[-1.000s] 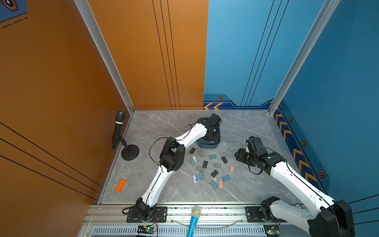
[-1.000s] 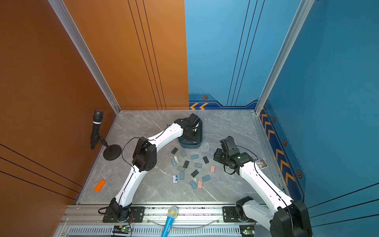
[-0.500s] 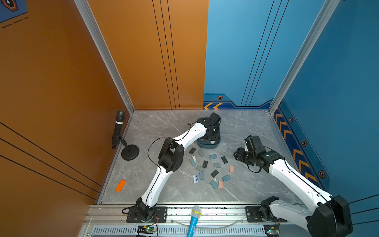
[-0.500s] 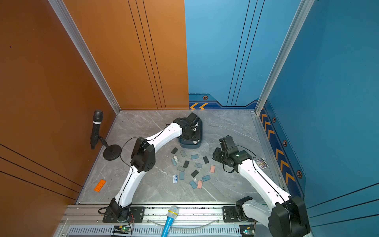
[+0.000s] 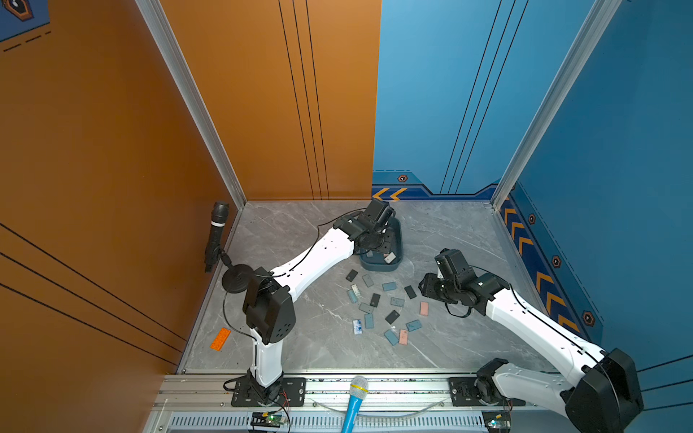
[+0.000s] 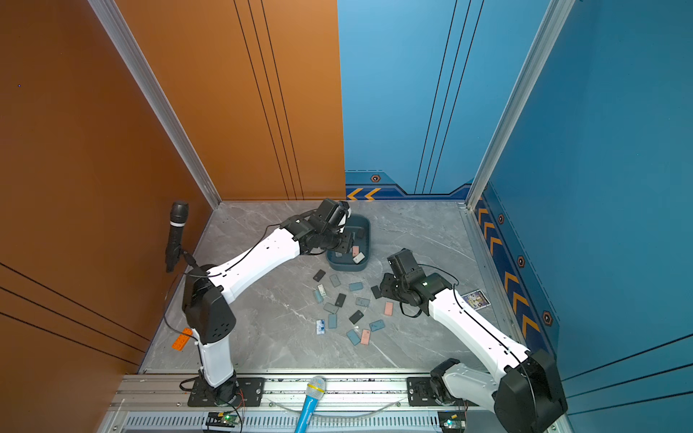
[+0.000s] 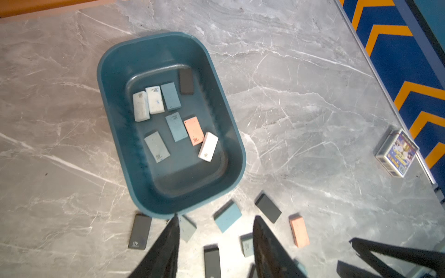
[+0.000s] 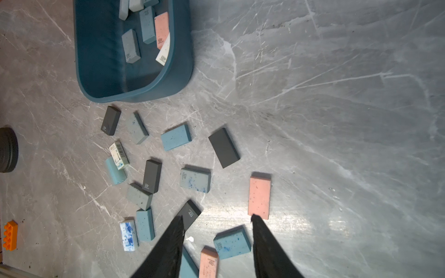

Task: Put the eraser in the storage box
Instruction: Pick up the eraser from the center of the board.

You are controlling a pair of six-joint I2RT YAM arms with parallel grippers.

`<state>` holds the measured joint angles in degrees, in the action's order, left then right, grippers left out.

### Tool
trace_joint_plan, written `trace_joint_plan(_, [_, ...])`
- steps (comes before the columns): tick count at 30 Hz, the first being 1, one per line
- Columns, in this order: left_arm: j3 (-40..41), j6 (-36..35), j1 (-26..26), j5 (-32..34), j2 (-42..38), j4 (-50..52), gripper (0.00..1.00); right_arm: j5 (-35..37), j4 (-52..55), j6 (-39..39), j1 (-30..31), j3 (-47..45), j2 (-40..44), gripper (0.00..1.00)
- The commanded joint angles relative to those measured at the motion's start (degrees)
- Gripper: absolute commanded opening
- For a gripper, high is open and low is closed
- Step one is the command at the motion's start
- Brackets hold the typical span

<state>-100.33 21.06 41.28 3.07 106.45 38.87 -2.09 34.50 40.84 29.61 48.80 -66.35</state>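
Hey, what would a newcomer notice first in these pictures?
A teal storage box at the far side holds several erasers. Nearer, loose erasers in blue, black and pink litter the marble table. The left gripper hovers open by the box, the right gripper over the scatter.

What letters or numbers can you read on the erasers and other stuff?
"4B": a white eraser in the storage box.
"4B": a pink eraser outside it.
"4B": a black eraser outside it.
Too small to read: barcode print on the wrapped eraser.
Blurred: print on the picture box.
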Motion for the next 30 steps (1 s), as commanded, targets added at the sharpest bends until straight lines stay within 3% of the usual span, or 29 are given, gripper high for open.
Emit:
trace_joint_plan(1, [6.5,-1.1,0.0,1.9,-5.0,-3.9,0.50,3.7,3.4,1.4,1.8,2.2,-0.3,0.47])
trace_joint_plan(16, [30.9,1.1,-1.8,5.3,-25.6,-10.0,0.50,8.9,6.5,5.1,10.1,2.5,-3.1,0.47])
trace_joint_plan(30, [44.9,4.8,-4.4,5.1,-35.6,-13.2,0.49,12.9,6.6,11.7,17.9,-0.5,-4.3,0.49])
